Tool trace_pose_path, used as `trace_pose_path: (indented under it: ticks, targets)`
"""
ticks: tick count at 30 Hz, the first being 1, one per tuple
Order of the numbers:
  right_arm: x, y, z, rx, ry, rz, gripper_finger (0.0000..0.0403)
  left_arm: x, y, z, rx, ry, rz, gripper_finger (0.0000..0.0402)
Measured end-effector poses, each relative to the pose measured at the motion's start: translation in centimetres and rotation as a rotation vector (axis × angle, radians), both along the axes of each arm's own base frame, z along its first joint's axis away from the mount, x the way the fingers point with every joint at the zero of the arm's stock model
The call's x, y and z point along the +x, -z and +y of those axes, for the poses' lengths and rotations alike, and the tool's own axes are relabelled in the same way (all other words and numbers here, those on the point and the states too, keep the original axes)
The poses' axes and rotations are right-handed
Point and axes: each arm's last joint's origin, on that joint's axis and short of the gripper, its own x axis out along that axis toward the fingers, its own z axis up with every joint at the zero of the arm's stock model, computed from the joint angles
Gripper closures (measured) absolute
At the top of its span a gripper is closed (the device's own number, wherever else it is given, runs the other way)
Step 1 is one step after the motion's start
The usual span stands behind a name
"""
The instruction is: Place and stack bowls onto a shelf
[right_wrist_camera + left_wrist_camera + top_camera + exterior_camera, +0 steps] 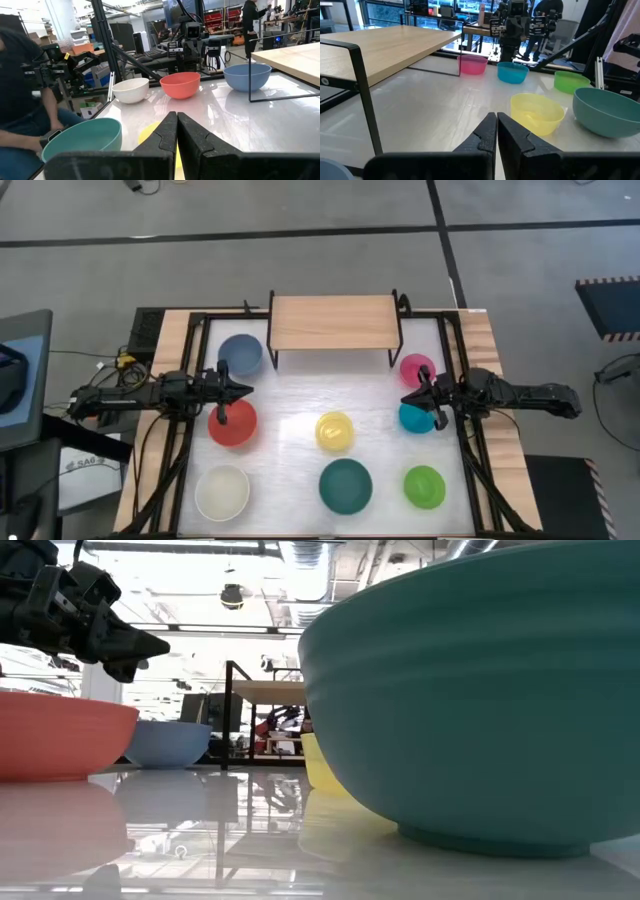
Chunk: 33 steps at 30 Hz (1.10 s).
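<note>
Eight bowls stand on the white table, each on its base: slate blue (pixel 240 352), red (pixel 232 423), white (pixel 222 492), yellow (pixel 334 431), dark teal (pixel 345 484), lime green (pixel 424 486), cyan (pixel 415 418) and pink (pixel 417 367). The shelf (pixel 332 322), a wood plank on thin black legs, stands at the far edge and carries nothing. My left gripper (pixel 245 389) is shut and hovers between the blue and red bowls, its own view showing the shut fingertips (pixel 496 131). My right gripper (pixel 406 399) is shut too (pixel 176 129), hovering between the pink and cyan bowls.
Black frame rails (pixel 196 350) run along both sides of the table. A bare stretch of table (pixel 300 395) lies between the grippers, in front of the shelf. People (pixel 20 95) and equipment show in the room beyond the table.
</note>
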Motion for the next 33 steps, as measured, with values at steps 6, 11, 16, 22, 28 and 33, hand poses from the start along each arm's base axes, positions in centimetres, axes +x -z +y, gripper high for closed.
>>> trace_pose_path:
  ticks: [6,11,16,22,28,33]
  targets:
    - [0.0,0.0,0.0,0.000,0.000,0.000,0.0363,0.0,0.0,0.0,0.000,0.000,0.000,0.0401]
    - [0.0,0.0,0.0,0.000,0.000,0.000,0.0363,0.0,0.0,0.0,0.000,-0.001,0.000,0.0401]
    - [0.0,-0.1,-0.2,0.007,0.047,-0.003,0.0363,0.0,0.0,0.0,0.000,-0.001,0.001,0.0401]
    - [0.0,-0.2,-0.4,-0.093,0.085,-0.020,0.0363,0.0,0.0,0.0,0.000,-0.002,0.000,0.0401]
    - [-1.1,-4.3,-1.0,0.235,0.254,-0.456,0.0363,-0.1,-0.6,0.3,-0.059,-0.114,-0.075,0.0401]
    - [-2.6,-5.7,-2.1,0.745,0.512,-0.770,0.0363,-0.3,-0.5,1.1,-0.233,-0.357,-0.128,0.0401]
